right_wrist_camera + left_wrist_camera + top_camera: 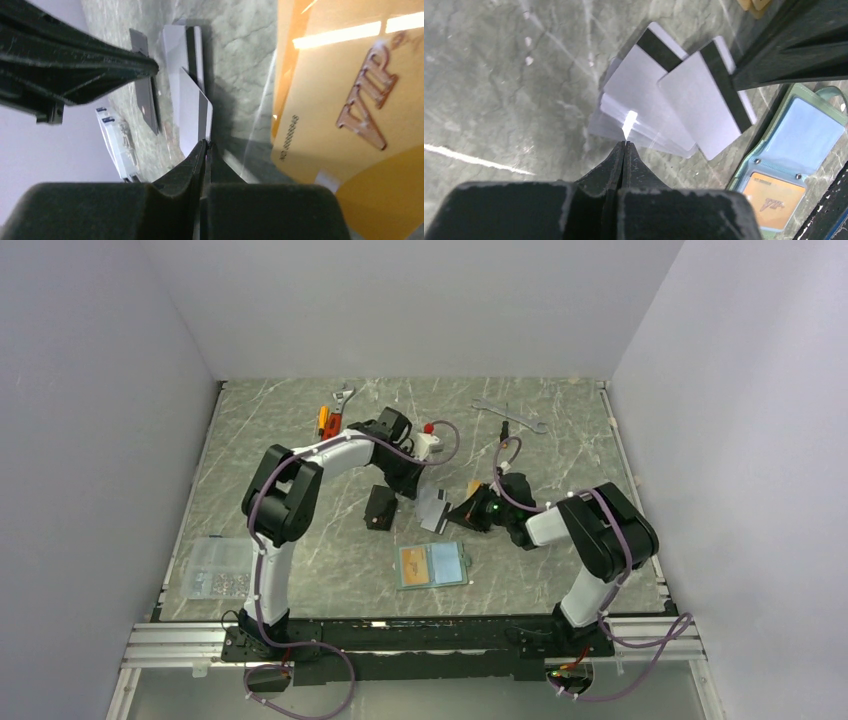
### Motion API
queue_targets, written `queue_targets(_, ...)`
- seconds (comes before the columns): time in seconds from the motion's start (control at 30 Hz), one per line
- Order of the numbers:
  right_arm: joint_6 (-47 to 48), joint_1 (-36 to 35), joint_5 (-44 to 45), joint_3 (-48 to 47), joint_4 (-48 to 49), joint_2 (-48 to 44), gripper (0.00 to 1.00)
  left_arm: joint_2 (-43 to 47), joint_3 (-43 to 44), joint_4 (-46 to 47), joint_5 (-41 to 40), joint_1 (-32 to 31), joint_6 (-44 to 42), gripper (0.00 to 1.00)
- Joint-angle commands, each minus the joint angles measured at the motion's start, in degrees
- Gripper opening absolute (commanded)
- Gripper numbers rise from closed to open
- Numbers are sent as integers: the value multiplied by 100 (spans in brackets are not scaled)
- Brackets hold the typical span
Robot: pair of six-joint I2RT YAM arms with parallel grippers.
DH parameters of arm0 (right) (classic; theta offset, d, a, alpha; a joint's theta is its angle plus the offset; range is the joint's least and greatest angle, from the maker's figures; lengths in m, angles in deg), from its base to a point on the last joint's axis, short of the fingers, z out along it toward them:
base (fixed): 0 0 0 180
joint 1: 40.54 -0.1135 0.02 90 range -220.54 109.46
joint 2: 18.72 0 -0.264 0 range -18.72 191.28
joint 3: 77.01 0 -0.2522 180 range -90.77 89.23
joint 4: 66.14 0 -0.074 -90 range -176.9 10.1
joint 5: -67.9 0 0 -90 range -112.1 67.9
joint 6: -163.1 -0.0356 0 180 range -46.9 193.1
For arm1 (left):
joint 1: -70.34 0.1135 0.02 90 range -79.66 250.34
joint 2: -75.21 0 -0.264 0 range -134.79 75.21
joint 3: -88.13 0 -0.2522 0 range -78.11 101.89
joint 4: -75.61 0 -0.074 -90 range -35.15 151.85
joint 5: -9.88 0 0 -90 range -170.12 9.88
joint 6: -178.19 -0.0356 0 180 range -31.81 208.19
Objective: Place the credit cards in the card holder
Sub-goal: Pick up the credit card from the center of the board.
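We are in a robot lab cell.
White walls (420, 300) box our marbled table (270, 420); left arm (285, 505) and right arm (610, 530) sit on an aluminium rail (420, 635).

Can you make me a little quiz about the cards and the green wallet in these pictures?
1. True or false: the card holder lies open.
2. Which colour is the card already inside it? A orange, B pink, C purple.
3. Fill in the missing word: each of the silver cards has a ___ stripe.
Key: 1 true. 2 A, it is the orange card. 3 dark.
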Motion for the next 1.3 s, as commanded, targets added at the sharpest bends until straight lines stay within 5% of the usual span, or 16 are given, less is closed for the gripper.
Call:
queue_targets(0.0,348,-11,-85,112,-39,-469,0,59,285,-123,119,143,19,1)
queue_targets(0.27,523,-11,-415,78,508,-984,0,641,381,-363,1092,576,356,13)
queue_targets(0.37,562,-11,-496,-8,613,-1029,0,913,-82,65,1922,619,653,42)
queue_targets(0.5,523,-11,-608,-39,825,-1095,0,802,-458,436,2776,621,1117,50)
queue_targets(0.83,595,35,-564,-184,331,-1887,0,897,-1252,1702,3617,637,2348,49)
queue_targets(1.27,441,-57,-658,-229,598,-1631,0,1262,-1544,2518,4298,642,3007,31)
